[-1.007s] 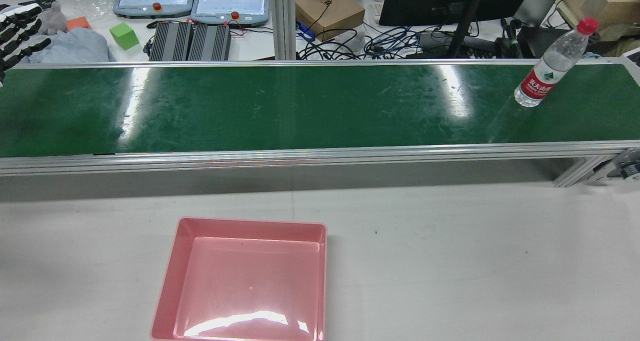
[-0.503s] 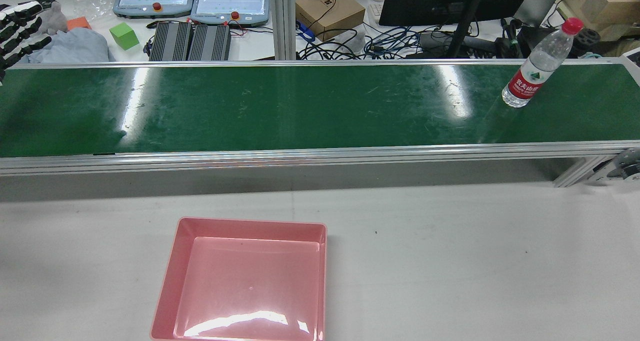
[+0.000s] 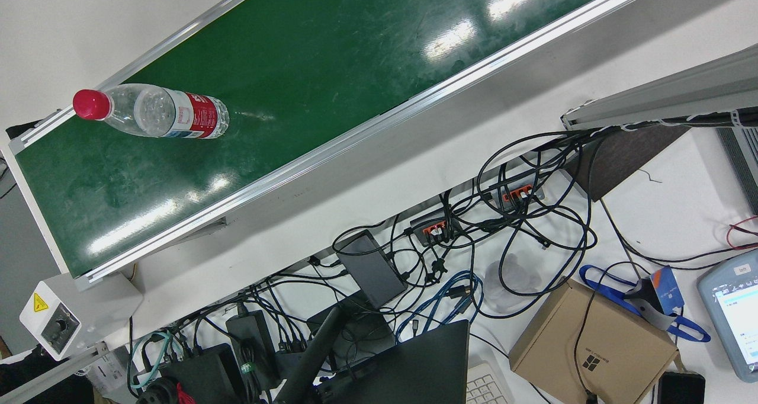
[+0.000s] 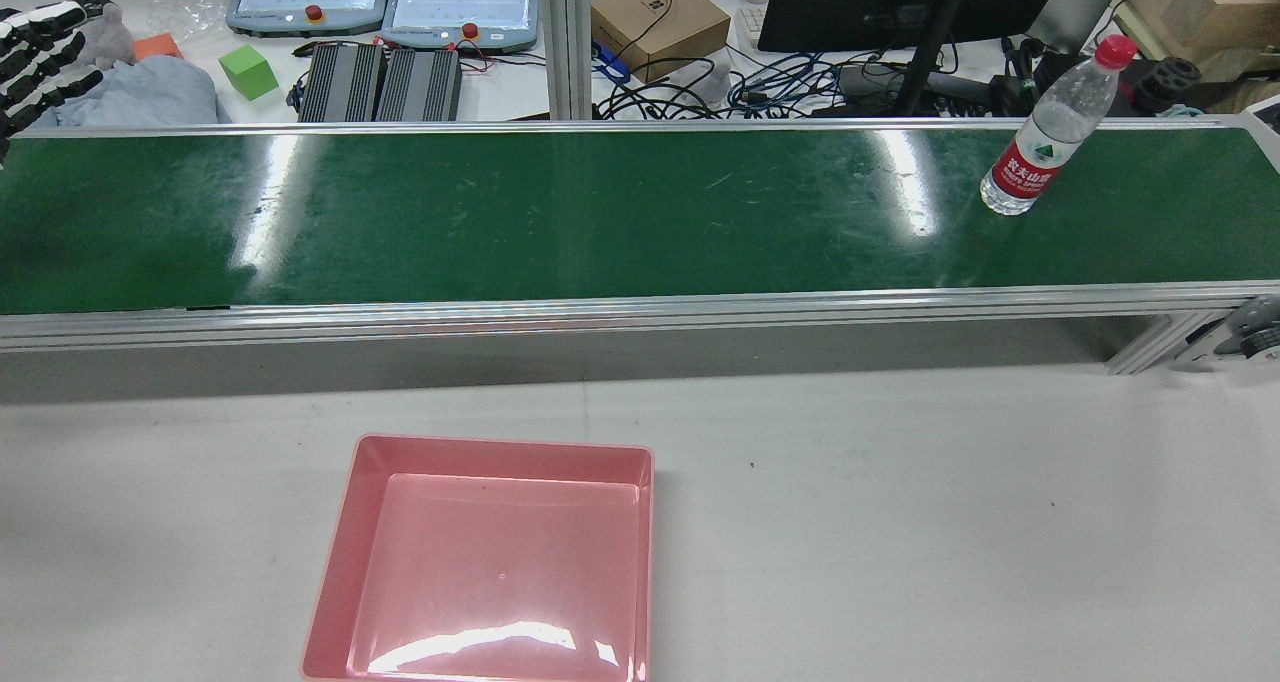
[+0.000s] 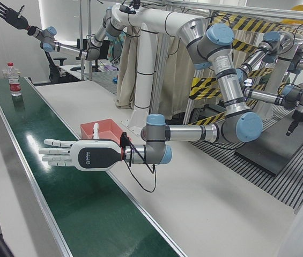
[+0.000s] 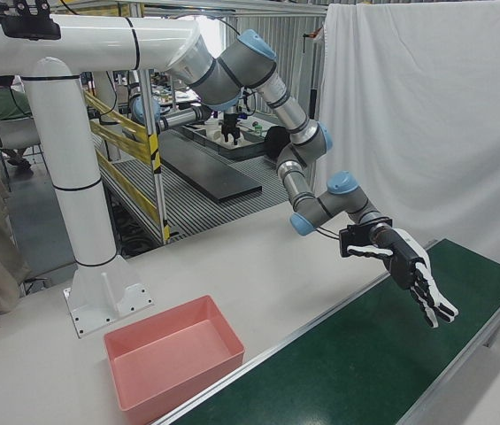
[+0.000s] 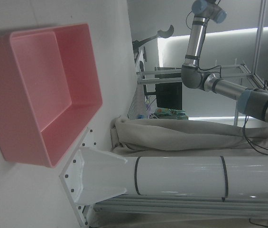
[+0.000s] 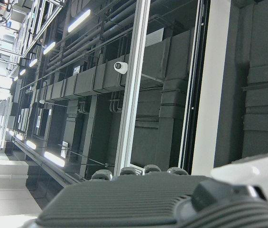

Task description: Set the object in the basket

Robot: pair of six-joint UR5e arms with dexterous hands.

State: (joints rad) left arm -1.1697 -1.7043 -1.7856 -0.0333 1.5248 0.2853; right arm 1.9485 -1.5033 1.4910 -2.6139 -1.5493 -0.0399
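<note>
Two hands: left hand (image 5: 81,154) flat over the belt (image 4: 600,212), mid-frame in the left-front view, fingers spread, holding nothing; right hand (image 5: 5,13) raised at upper left, likewise splayed and empty.
Bottle (image 4: 1045,132): upright on the belt, far right of the rear view, well apart from both hands.
Basket (image 4: 500,445): empty, lower left on the worktop (image 4: 900,522).
Our advice: we would wrap the labelled body, not the cap, and close gently so it does not topple.
</note>
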